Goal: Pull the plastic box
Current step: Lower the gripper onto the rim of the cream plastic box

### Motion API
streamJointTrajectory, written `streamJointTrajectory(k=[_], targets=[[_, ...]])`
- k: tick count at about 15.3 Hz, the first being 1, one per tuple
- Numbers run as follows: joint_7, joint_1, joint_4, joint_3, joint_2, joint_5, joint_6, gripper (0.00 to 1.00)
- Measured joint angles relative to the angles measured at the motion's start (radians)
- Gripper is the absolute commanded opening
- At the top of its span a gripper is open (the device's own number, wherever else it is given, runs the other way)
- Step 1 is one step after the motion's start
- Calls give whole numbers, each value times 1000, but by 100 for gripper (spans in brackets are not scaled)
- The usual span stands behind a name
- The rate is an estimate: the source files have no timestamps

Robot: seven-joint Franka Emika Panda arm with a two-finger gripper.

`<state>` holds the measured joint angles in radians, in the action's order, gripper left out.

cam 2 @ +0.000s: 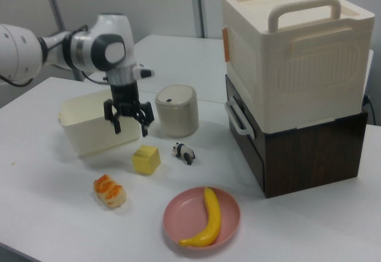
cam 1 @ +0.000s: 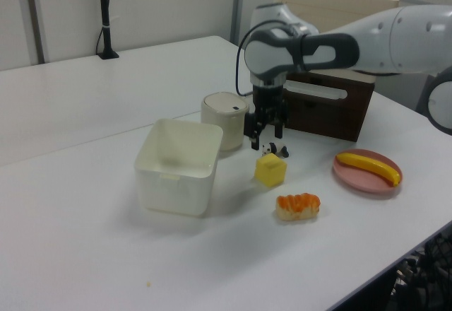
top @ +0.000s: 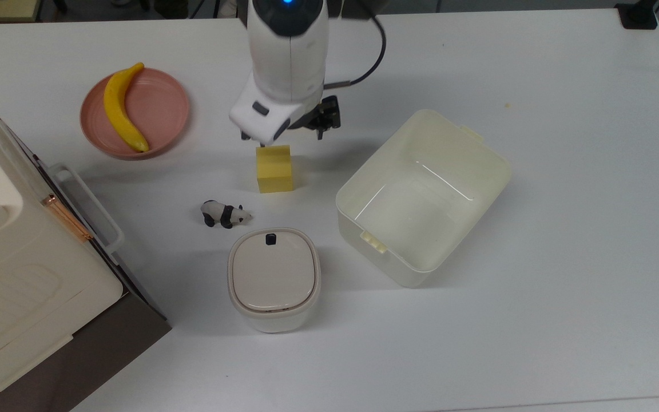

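Hovering above the white table [top: 564, 320] with fingers spread and empty: gripper [cam 2: 130, 124], just over the yellow cube [top: 274, 168] and short of the plastic box [top: 424, 197]. Box lying at about three o'clock of the cube in the top view, set askew, lidless and empty, one tabbed rim turned toward six o'clock. Probably mid-approach, fingers open wide to straddle a thin wall. Near wall at the box's nine o'clock looking closest, so likely the place to hook. Lidded white bin [top: 274, 279] at six o'clock of the cube, toy panda [top: 225, 214] beside it, well clear of a pull.
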<state>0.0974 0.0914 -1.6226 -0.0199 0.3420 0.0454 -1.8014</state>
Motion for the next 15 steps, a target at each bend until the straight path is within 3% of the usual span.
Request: streamJointTrajectory(k=[3,6,8,12,15], targets=[[44,0,-62,-21,27,3,-74,100],[53,1,-62,-22,30,3,-89,100],[82,5,-24,-21,2,-12,-91,100],[162,14,87,-10,-47,-152,-88,100],[266,92,133,4,-33,-166,-88,100]])
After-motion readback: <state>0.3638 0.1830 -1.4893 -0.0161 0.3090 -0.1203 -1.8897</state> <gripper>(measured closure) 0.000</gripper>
